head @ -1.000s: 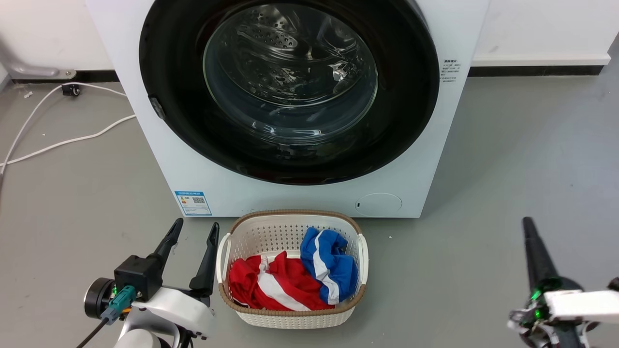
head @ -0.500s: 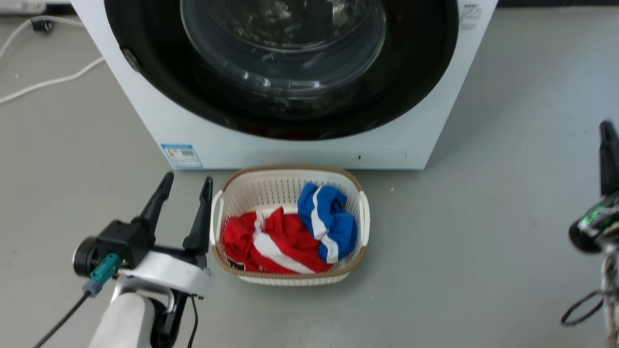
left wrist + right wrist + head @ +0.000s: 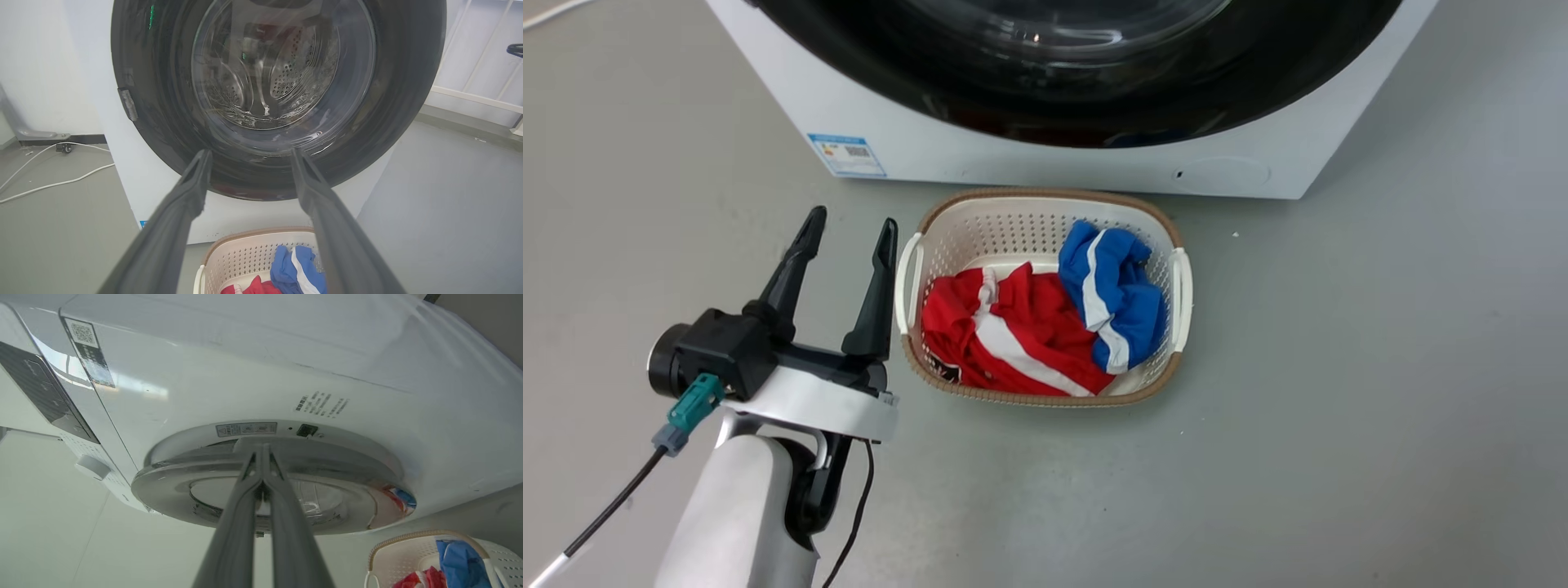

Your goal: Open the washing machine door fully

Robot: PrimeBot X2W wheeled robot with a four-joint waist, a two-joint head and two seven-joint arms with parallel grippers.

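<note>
Door: the washing machine door (image 3: 1094,122) covers the front of the washing machine (image 3: 1029,167). From the right wrist view it looks ajar, so the task is under way.
Right gripper: the right gripper (image 3: 261,451) has its two fingers pressed together into one narrow point, aimed at the rim of the door (image 3: 347,486). I judge that suits hooking behind the edge. Whether the tips touch, I cannot tell.
Left gripper: the left gripper (image 3: 853,220) is spread wide and empty, low beside the laundry basket (image 3: 1045,196). I read it as parked, clear of the door's swing.
Left wrist view: the fingers of the left gripper (image 3: 249,153) frame the glass bowl of the door (image 3: 163,102), well apart from it.
Basket: it sits on the floor just in front of the machine, holding red and blue clothes (image 3: 1045,327).
Since a second ago: the head camera has tipped down, so the door's upper part is out of frame. The right gripper, then low at the right edge, has gone up to the door. The left one holds the same spread.
</note>
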